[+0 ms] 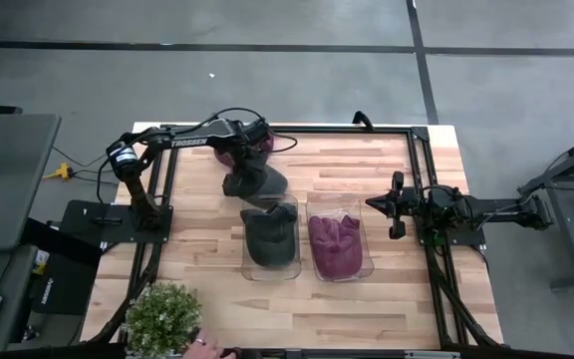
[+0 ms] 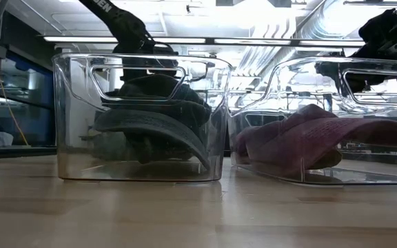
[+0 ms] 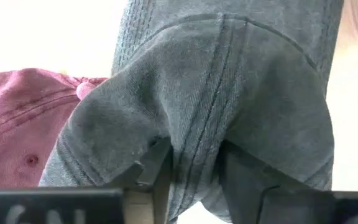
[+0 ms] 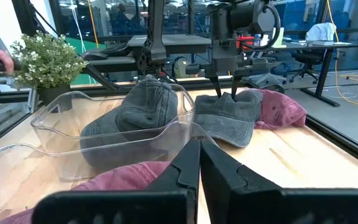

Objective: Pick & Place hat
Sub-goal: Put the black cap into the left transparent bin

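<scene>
Two clear bins sit side by side: the left bin (image 1: 289, 267) holds a grey hat (image 1: 269, 239), the right bin (image 1: 365, 261) a maroon hat (image 1: 335, 246). The left gripper (image 1: 247, 167) pinches another grey cap (image 4: 229, 118) just behind the left bin. The right gripper (image 1: 398, 205) waits beside the right bin, fingers together on nothing.

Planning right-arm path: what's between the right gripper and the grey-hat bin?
High view: the clear bin holding the maroon hat. Right gripper waits beside it; left gripper pinches another grey hat beyond the bins.

Two clear plastic bins sit side by side on the wooden surface (image 1: 207, 249): the left bin (image 1: 270, 237) holds a grey cotton cap (image 1: 269, 239), the right bin (image 1: 340, 237) a maroon cap (image 1: 335, 246)
</scene>
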Robot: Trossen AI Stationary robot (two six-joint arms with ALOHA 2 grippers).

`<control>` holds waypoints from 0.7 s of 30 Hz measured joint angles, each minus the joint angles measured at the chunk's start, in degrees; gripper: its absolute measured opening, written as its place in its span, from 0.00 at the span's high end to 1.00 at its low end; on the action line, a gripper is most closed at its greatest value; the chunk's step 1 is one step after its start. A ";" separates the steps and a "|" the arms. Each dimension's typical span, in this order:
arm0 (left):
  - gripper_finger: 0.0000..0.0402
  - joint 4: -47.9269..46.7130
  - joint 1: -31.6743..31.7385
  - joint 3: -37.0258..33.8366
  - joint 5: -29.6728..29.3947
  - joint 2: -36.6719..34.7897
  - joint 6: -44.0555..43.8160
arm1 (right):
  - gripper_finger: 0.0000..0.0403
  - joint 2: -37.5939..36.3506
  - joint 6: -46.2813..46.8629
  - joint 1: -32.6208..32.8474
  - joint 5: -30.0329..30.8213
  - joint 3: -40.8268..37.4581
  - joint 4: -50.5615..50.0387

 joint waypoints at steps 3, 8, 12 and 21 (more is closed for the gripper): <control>0.78 0.02 -0.71 0.00 -0.21 0.00 -0.45 | 0.98 0.00 0.00 -0.02 0.00 0.00 0.00; 0.89 0.11 -1.49 0.00 -0.89 0.00 -2.48 | 0.99 0.00 0.00 0.00 0.00 0.00 0.00; 0.98 0.07 -1.93 0.00 -2.66 0.00 -3.59 | 0.99 0.00 0.02 -0.02 0.00 0.00 0.00; 1.00 -0.23 -1.91 0.00 -4.22 0.00 -6.20 | 0.99 0.00 0.00 -0.01 0.00 0.00 0.00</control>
